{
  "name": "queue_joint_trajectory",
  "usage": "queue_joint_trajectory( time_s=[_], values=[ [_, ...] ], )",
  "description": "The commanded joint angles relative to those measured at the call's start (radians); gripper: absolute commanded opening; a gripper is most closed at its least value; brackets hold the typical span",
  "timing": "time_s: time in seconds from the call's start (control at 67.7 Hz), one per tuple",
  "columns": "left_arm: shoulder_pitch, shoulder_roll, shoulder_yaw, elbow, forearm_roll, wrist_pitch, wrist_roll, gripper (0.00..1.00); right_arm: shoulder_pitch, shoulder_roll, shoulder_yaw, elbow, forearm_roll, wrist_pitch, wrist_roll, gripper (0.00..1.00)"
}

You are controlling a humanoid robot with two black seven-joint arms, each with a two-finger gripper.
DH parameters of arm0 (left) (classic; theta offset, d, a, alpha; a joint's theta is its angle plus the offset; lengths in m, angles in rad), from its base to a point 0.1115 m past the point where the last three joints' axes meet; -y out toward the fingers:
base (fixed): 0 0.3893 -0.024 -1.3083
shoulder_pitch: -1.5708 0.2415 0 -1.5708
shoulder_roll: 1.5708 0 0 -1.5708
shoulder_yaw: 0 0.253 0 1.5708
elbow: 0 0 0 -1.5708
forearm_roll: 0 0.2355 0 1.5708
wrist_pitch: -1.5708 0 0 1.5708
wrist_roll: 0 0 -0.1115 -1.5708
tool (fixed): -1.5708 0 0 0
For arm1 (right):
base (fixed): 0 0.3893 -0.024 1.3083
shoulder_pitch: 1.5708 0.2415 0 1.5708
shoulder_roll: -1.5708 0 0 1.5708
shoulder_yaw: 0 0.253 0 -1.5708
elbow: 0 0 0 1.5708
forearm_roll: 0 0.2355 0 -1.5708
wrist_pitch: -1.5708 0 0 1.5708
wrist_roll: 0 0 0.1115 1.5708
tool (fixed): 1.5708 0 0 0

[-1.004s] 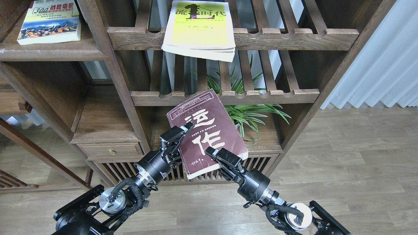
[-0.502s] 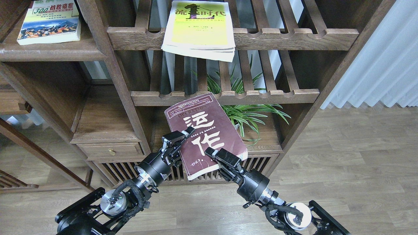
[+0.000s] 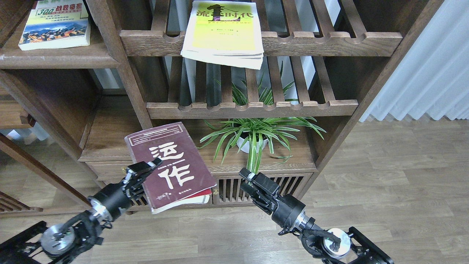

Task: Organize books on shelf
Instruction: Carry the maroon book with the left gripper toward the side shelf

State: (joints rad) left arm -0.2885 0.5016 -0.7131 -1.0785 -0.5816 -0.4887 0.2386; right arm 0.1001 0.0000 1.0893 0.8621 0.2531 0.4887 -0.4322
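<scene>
The left gripper (image 3: 141, 172) is clamping its fingers on the left edge of the maroon book (image 3: 170, 167), carrying it cover-up in the air before the low drawer unit. The right gripper (image 3: 253, 179) is hanging free, touching nothing; its fingers are parted. The "300" book (image 3: 55, 27) is lying flat on the solid plank shelf (image 3: 58, 58) at upper left, seemingly placed. The yellow-green book (image 3: 223, 31) is resting on the slatted rack (image 3: 329, 40), overhanging its rail. By my judgement, one book is settled, one is in transit and one is waiting.
</scene>
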Motion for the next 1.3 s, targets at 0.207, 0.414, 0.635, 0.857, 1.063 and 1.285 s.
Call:
queue_joint_trajectory(
  time_s=[0.207,0.414,0.635,0.857,1.063,1.285],
  values=[
    [0.003,0.304,0.001,-0.132,0.005,0.000,0.002,0.01,0.058,0.000,-0.002,-0.044,0.000,0.000,0.007,0.87],
    [0.002,0.478,-0.020,-0.185,0.028,0.000,0.010,0.01,0.087,0.000,-0.002,-0.074,0.000,0.000,0.013,0.87],
    [0.002,0.630,-0.089,-0.239,0.028,0.000,0.008,0.01,0.102,0.000,-0.002,-0.080,0.002,0.000,0.015,0.87],
    [-0.009,0.752,-0.155,-0.297,0.028,0.000,0.008,0.01,0.121,0.000,-0.002,-0.081,0.002,0.000,0.015,0.88],
    [-0.009,0.821,-0.253,-0.330,0.026,0.000,0.008,0.01,0.122,0.000,-0.002,-0.081,0.002,0.000,0.041,0.93],
    [-0.058,0.845,-0.313,-0.331,0.028,0.000,0.013,0.01,0.124,0.000,0.000,-0.080,0.002,0.000,0.043,0.93]
  ],
)
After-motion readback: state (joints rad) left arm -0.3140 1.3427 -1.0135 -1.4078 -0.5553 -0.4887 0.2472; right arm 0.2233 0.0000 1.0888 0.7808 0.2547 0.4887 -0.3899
